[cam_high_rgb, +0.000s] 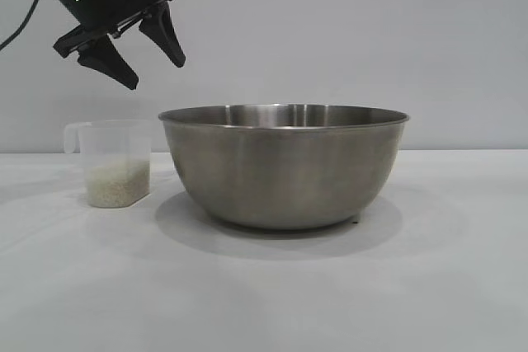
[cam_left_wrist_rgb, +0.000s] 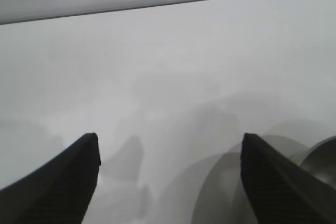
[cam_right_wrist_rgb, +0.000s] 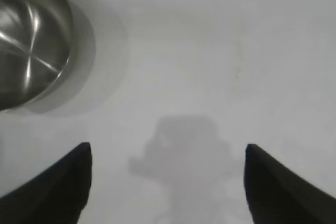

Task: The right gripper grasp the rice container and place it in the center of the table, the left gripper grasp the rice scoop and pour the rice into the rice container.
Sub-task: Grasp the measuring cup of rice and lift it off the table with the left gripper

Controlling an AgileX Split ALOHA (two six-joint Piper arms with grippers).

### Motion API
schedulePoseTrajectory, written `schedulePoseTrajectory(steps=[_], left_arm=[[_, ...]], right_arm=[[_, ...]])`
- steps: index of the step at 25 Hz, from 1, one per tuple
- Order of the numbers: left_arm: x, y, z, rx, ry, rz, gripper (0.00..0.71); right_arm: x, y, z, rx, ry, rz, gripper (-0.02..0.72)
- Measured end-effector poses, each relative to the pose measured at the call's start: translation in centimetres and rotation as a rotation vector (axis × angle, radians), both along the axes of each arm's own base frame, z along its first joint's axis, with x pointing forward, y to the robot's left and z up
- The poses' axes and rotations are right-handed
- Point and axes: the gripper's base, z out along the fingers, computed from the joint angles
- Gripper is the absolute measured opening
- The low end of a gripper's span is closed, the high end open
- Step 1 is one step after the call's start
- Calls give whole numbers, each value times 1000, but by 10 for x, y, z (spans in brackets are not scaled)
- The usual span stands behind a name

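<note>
Beside the steel rice container [cam_high_rgb: 284,166], on its left, stood the rice scoop [cam_high_rgb: 115,162] with rice [cam_high_rgb: 118,182] inside. Above the scoop hung the left gripper [cam_high_rgb: 140,51], wide and empty; the right gripper [cam_right_wrist_rgb: 167,182], also wide and empty, was away from the container. A tilted descent could tip the light scoop and spill grains on the table [cam_high_rgb: 264,294].

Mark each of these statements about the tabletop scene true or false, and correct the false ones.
1. The large round stainless-steel bowl stands upright on the white table. True.
2. The small clear plastic measuring cup is empty. False: off-white rice grains fill its lower part.
3. The black left gripper hangs in the air above the cup with fingers apart. True.
4. The black right gripper grips the bowl's rim. False: in its wrist view it is open over bare table, clear of the bowl.
5. The cup sits inside the bowl. False: it stands beside it.
</note>
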Motion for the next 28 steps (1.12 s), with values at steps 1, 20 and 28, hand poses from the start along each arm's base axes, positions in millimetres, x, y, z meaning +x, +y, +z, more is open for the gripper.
schedulePoseTrajectory(steps=[1,20,28], left_arm=[[0,0,0,0,0,0,493],[0,0,0,0,1,-1,493],[0,0,0,-1,3,-2,493]], right_arm=[[-13,0,-4,1,-13,-2,558],[-141,-3,-82,19,-381,-27,558],[-156,-4,-94,24,-477,-30,558]])
